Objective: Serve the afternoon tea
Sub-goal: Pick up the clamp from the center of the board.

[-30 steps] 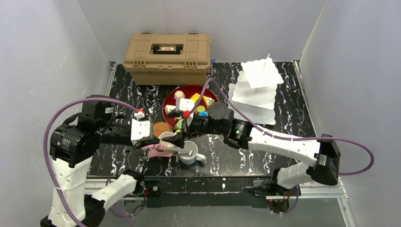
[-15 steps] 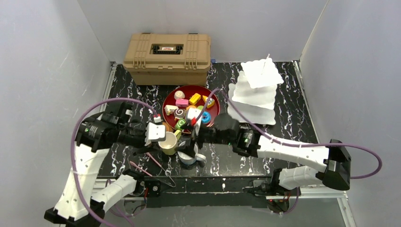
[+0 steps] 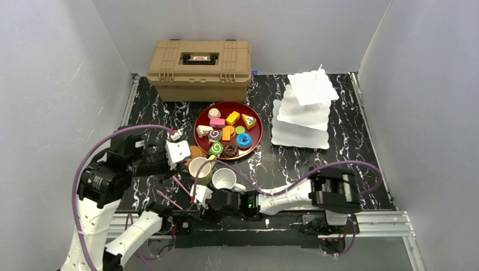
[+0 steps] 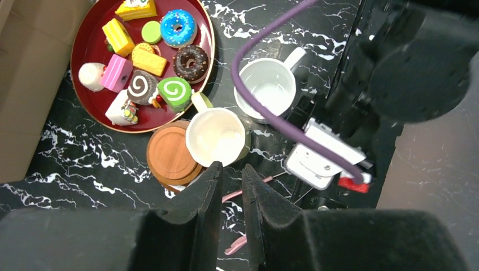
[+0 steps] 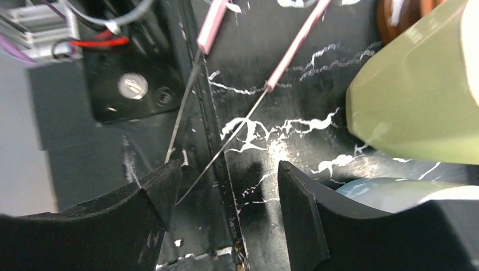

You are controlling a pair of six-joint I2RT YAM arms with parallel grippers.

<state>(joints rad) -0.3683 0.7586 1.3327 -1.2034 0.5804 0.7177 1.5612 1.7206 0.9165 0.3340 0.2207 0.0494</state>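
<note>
The red plate [image 3: 255, 137] holds several colourful toy pastries [image 3: 226, 133]. In front of it the pale yellow mug [image 3: 199, 168] and the white mug [image 3: 225, 179] stand upright side by side, with a brown coaster [image 3: 194, 152] behind the yellow one. My left gripper [image 3: 172, 169] hovers just left of the yellow mug [image 4: 216, 135], its jaws a narrow gap apart and holding nothing. My right gripper [image 3: 195, 199] is low at the table's near edge, open and empty [image 5: 226, 192], with the yellow mug [image 5: 412, 107] just beyond it.
Pink-handled metal tongs [image 3: 179, 185] lie on the table between the two grippers, their thin prongs [image 5: 192, 107] running past my right gripper's left finger. A tan toolbox [image 3: 199, 61] stands at the back. A white tiered stand [image 3: 302, 110] is at the back right.
The right arm swung from over the mugs down to the near edge, its jaws narrowing. The left arm moved lower and its jaws parted a little. The pink tongs now lie on the table.
</note>
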